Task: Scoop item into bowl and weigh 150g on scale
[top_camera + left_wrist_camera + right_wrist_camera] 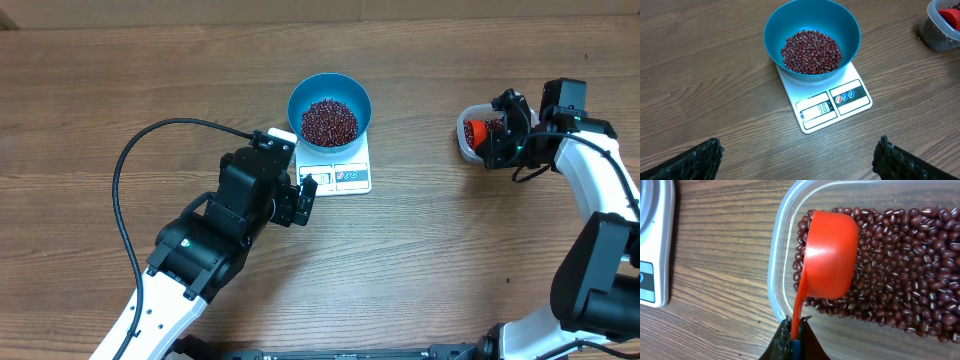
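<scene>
The right fingers (777, 351) are being clamped on the thin handle of the glossy orange scoop (830, 255), its rounded cup lying among red beans (910, 260) in the clear tub (774, 280); the left fingers (690, 162) are being held apart.

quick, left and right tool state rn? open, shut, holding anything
Left tool: open, holding nothing.
Right tool: closed on the handle of the red scoop, whose cup sits in the bean container.

Left gripper (800, 150) spread wide, right gripper (792, 341) clamped on scoop (830, 255) handle
</scene>
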`<state>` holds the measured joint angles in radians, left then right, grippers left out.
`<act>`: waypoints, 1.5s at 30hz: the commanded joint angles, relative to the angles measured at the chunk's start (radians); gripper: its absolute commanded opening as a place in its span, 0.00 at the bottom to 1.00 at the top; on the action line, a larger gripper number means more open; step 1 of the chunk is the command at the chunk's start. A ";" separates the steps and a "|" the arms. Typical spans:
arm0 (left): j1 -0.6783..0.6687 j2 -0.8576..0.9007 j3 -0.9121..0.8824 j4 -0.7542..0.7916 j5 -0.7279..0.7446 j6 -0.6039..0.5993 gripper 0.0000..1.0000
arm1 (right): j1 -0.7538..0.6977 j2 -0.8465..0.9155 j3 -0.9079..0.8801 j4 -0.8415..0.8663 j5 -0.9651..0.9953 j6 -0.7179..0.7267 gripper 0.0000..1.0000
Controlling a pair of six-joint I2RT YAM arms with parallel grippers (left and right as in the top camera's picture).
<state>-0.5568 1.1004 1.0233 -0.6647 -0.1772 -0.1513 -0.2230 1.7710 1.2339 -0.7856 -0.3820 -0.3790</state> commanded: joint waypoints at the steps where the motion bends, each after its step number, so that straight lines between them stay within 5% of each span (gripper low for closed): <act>1: -0.006 0.006 -0.002 0.003 -0.013 -0.003 1.00 | 0.003 0.023 -0.004 -0.006 -0.066 0.039 0.04; 17: -0.006 0.006 -0.002 0.003 -0.013 -0.003 1.00 | -0.085 0.023 -0.004 -0.017 -0.106 0.223 0.04; 45: -0.006 0.006 -0.002 0.003 -0.013 -0.003 0.99 | -0.291 0.025 -0.004 -0.060 -0.525 0.218 0.04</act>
<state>-0.5568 1.1004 1.0233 -0.6647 -0.1772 -0.1513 -0.4950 1.7920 1.2339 -0.8459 -0.8188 -0.1585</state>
